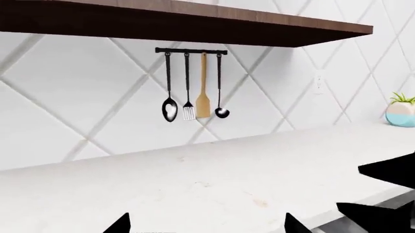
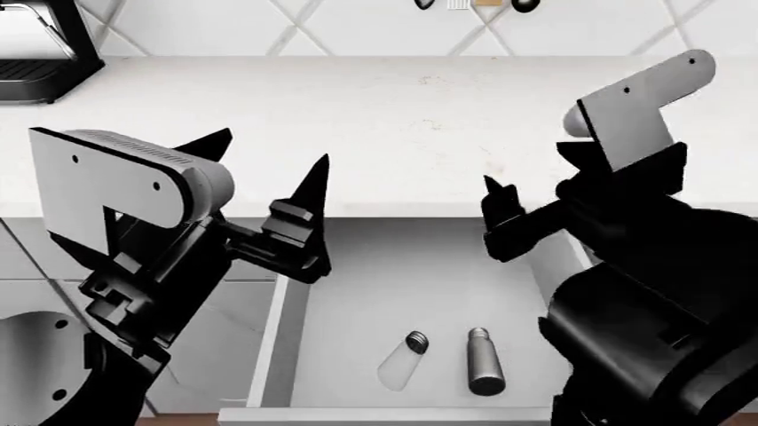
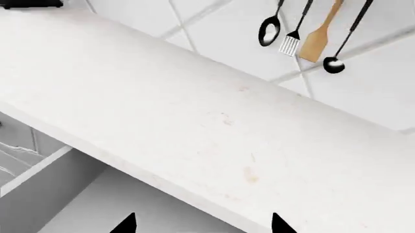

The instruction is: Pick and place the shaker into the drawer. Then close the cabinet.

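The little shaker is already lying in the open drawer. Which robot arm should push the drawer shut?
Probably the left. Its tool is open and empty beside the drawer and its left wall. The right tool hangs over the drawer's inside, above the shaker, and would first need to pull clear.

2 shakers in 1 open drawer (image 2: 355, 266): 1 clear shaker (image 2: 406, 358), 1 metal shaker (image 2: 484, 361). 4 utensils (image 1: 193, 92) on 1 rail, 1 plant pot (image 1: 400, 111).
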`<state>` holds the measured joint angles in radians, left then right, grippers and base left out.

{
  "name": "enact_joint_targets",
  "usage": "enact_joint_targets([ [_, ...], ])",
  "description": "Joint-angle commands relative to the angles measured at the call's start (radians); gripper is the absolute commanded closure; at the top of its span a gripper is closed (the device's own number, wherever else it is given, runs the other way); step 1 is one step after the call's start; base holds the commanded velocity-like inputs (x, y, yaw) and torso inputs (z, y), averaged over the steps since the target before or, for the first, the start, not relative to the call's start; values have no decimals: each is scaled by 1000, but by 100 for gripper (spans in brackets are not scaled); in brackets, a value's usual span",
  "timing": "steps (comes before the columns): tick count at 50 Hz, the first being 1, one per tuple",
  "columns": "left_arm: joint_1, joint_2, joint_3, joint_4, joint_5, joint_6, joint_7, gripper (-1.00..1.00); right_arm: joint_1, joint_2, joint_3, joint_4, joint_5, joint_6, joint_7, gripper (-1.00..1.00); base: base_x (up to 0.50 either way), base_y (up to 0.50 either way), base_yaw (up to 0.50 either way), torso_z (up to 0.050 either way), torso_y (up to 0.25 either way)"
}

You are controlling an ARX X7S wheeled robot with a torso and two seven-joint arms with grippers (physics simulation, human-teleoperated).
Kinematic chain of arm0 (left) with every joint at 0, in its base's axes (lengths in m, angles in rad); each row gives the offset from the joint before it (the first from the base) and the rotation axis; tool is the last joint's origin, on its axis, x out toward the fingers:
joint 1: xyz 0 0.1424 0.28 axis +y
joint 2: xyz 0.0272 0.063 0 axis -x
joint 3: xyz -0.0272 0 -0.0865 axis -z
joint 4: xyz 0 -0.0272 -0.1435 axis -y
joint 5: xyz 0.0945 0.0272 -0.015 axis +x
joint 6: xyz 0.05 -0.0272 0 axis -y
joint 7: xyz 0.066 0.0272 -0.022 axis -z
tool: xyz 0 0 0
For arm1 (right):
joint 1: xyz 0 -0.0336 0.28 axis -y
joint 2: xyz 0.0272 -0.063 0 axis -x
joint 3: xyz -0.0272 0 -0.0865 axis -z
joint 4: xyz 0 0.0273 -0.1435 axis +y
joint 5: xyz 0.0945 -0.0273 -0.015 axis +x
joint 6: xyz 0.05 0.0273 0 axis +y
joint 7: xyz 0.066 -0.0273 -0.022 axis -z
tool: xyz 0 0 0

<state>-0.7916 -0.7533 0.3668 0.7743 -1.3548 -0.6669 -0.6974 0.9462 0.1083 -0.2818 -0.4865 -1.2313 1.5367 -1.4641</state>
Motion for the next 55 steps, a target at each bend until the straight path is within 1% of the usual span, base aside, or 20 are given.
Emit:
enact_joint_targets([
  [1, 27, 10, -13, -18, 11, 25, -25, -100, 115, -104, 82, -251, -117, 27, 38, -100, -406, 0, 0, 0, 0],
  [8, 19, 12, -6, -13, 3, 19, -32, -100, 100, -108, 96, -296, -42, 34, 137, -100, -500, 0, 0, 0, 0],
  [11, 16, 14, -4, -11, -1, 17, -36, -100, 100, -108, 92, -293, -38, 34, 155, -100, -500, 0, 0, 0, 0],
  [13, 11, 16, -4, -11, -4, 16, -38, -100, 102, -108, 114, -296, -7, 34, 175, -100, -500, 0, 0, 0, 0],
  [17, 13, 17, -1, -15, 3, 17, -34, -100, 86, -108, 94, -307, 11, 34, 213, -100, -500, 195, 0, 0, 0],
  [21, -7, 20, 1, -20, -17, 9, -46, -100, 78, -108, 54, -311, 6, 34, 236, -100, -391, 451, 0, 0, 0],
  [25, 23, 21, 2, -18, 7, 23, -31, -100, 64, -106, 19, -318, 10, 31, 273, -100, -279, 498, 0, 0, 0],
  [31, 34, 23, 3, -26, 17, 30, -23, -100, 43, -100, 13, -325, 67, 17, 343, -100, -243, 500, 0, 0, 0],
  [39, 49, 25, 7, -28, 30, 37, -17, -100, 20, -95, 14, -325, 116, -2, 398, -100, -230, 500, 0, 0, 0],
  [55, 54, 26, 14, -25, 34, 38, -20, -100, 0, -83, -10, -331, 115, -11, 423, -100, -203, 500, 0, 0, 0],
])
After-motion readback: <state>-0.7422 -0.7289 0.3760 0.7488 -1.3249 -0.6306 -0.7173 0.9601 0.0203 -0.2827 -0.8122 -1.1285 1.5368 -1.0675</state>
